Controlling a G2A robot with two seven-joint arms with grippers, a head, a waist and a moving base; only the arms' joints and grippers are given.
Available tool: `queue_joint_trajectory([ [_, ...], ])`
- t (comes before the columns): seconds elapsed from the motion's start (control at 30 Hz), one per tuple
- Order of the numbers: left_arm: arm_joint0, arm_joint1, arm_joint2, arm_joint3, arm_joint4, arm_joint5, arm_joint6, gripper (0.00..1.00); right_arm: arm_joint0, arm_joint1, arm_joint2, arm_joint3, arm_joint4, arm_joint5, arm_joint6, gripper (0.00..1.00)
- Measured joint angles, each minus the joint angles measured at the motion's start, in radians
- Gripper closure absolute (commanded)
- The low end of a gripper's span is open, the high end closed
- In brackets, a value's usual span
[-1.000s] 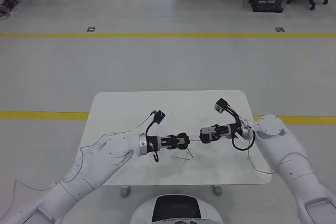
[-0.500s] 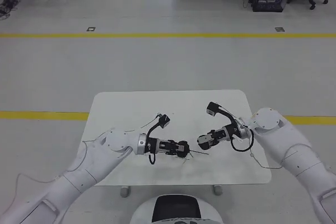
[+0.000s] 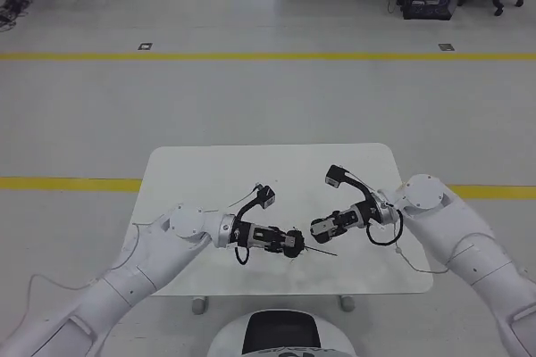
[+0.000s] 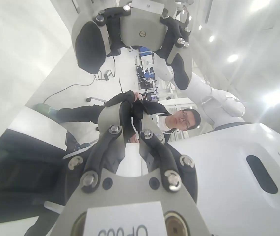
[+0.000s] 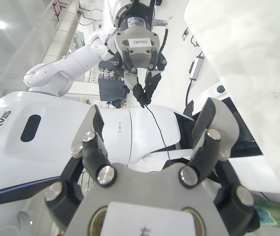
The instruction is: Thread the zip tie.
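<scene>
A thin black zip tie sticks out of my left gripper, which is shut on one end of it above the front half of the white table. In the right wrist view the left gripper faces the camera, and the zip tie runs from its pinched fingertips toward my right gripper. That gripper's jaws stand wide apart with nothing between the pads. From above, the right gripper sits just right of the left one, behind the tie's free end. The left wrist view shows the left gripper shut.
The table's front edge lies close under both grippers. A thin loose cable hangs by the right forearm. Bare tabletop extends toward the back. Grey floor with yellow lines surrounds the table.
Both grippers have shifted toward the table's front edge. The tie, which ran straight between them a second ago, now slants free from the left gripper, past the right one.
</scene>
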Motion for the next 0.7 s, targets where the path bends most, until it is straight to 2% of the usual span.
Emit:
queue_joint_trajectory([
  [0.23, -0.007, -0.009, 0.006, 0.024, -0.040, -0.002, -0.025, 1.00, 0.016, 0.006, -0.040, -0.010, 0.002, 0.000, 0.000, 0.68],
  [0.5, -0.015, -0.015, 0.008, 0.044, -0.063, -0.002, -0.054, 1.00, 0.022, 0.021, -0.060, -0.033, 0.024, 0.000, 0.000, 0.76],
  [0.7, -0.017, -0.020, 0.007, 0.059, -0.074, -0.005, -0.061, 1.00, 0.027, 0.031, -0.073, -0.057, 0.024, 0.000, 0.000, 0.78],
])
